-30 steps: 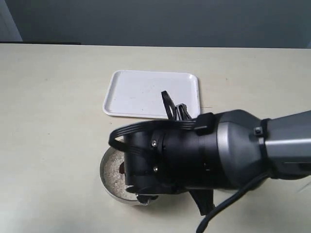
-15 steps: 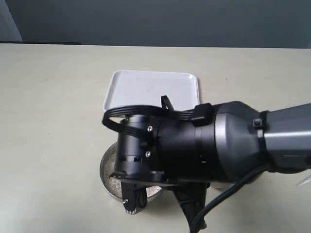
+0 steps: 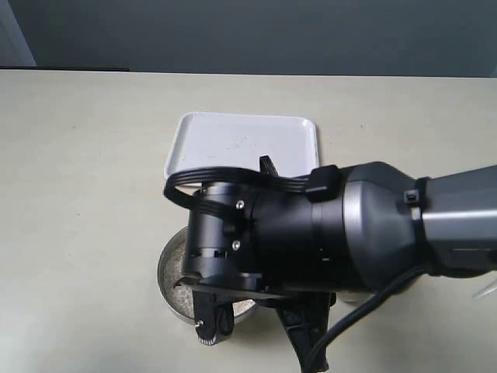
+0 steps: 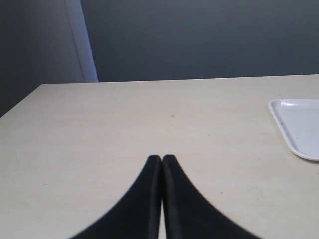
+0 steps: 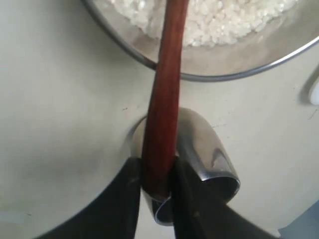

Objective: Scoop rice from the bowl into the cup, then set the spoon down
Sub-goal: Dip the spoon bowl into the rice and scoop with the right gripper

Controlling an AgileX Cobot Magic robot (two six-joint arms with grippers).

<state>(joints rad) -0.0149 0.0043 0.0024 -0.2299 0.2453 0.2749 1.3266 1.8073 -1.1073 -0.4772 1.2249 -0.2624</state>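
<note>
Since a second ago the right arm (image 3: 326,233) has moved a little to the left in the exterior view, and it now covers the near edge of the tray (image 3: 233,140); in the last half second it has hardly moved.

On the left side, the left gripper (image 4: 162,159) has its two black fingers pressed together with nothing between them, well above the bare table (image 4: 124,119). The tray corner (image 4: 299,124) lies well apart from it.

Further right, the bowl (image 3: 172,276) stands on the table in front of the tray, and most of it is hidden under the right arm. Rice (image 5: 224,20) fills it.

The right gripper (image 5: 159,194) pinches the end of the spoon (image 5: 164,89) handle between its fingers. The handle crosses the bowl rim and reaches the rice; the spoon head is cut off by the picture edge. The cup (image 5: 209,154) sits just beside the bowl, under the handle and close to the fingers. I cannot tell if the cup touches the bowl.
</note>
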